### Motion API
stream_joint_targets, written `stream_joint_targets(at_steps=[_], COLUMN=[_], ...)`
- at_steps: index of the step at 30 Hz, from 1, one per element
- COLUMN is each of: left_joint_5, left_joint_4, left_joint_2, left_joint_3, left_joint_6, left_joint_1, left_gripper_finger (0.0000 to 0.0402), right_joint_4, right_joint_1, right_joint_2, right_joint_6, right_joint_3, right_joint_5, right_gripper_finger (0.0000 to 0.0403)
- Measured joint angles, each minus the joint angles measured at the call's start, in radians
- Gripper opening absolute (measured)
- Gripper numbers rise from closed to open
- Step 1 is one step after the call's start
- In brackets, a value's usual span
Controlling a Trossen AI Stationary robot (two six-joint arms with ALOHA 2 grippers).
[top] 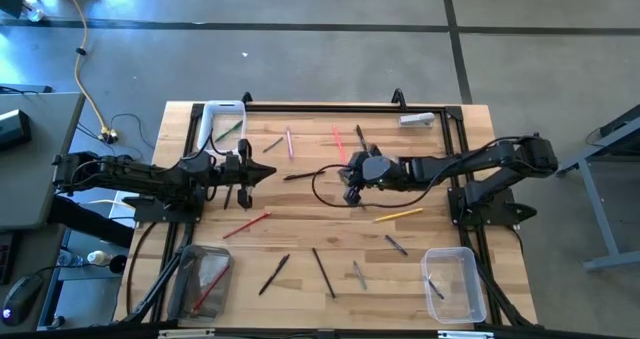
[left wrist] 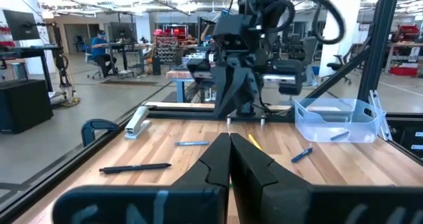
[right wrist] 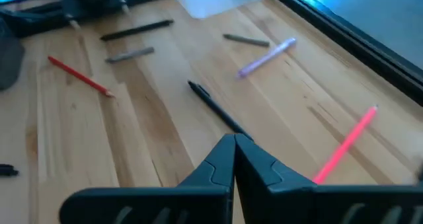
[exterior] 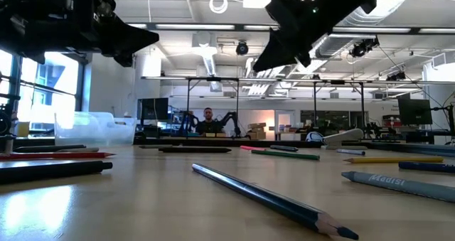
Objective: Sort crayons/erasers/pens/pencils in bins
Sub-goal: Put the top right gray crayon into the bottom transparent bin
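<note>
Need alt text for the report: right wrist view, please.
The right end effector, fingers shut, hangs over the wooden table just short of a black pen. A pink stick, a red pencil and a purple crayon lie scattered around.

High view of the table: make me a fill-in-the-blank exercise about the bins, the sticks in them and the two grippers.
1. The table carries ___ bins.
2. The grey-tinted bin holds a ___ stick.
3. The white-rimmed bin holds a ___ crayon.
4. The left gripper and the right gripper are both ___.
Missing words: three; red; green; shut.
</note>
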Motion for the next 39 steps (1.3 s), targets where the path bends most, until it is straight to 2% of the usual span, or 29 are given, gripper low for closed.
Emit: stream_joint_targets(at_steps=[4,10,13,22,27,32,35,39], left_joint_5=[0.000,0.000,-0.001,-0.003,-0.001,-0.045,-0.053,-0.053], left_joint_4=[0.000,-0.005,-0.005,-0.005,-0.005,-0.006,-0.008,-0.008], left_joint_2=[0.000,0.000,0.000,0.000,0.000,0.000,0.000,0.000], left_joint_3=[0.000,0.000,0.000,0.000,0.000,0.000,0.000,0.000], left_joint_6=[0.000,0.000,0.000,0.000,0.000,-0.006,-0.008,-0.008], left_joint_1=[0.000,0.000,0.000,0.000,0.000,0.000,0.000,0.000], left_gripper_finger=[0.0000,0.0000,0.0001,0.0001,0.0001,0.0001,0.0000,0.0001], right_joint_4=[0.034,0.064,0.025,-0.492,-0.722,-0.881,-0.942,-0.947], right_joint_1=[0.006,0.012,0.014,-0.049,-0.103,-0.149,-0.174,-0.211], right_joint_2=[0.058,0.218,0.222,0.071,0.025,0.014,0.014,0.014], right_joint_6=[-0.012,0.091,0.140,0.331,0.347,0.406,0.454,0.488], right_joint_3=[0.000,0.000,0.001,0.075,0.078,0.078,0.077,0.061], right_joint_5=[-0.010,-0.081,-0.091,-0.076,-0.104,-0.146,-0.158,-0.155], right_gripper_finger=[0.0000,0.0000,0.0000,0.0000,0.0000,0.0004,0.0027,0.0082])
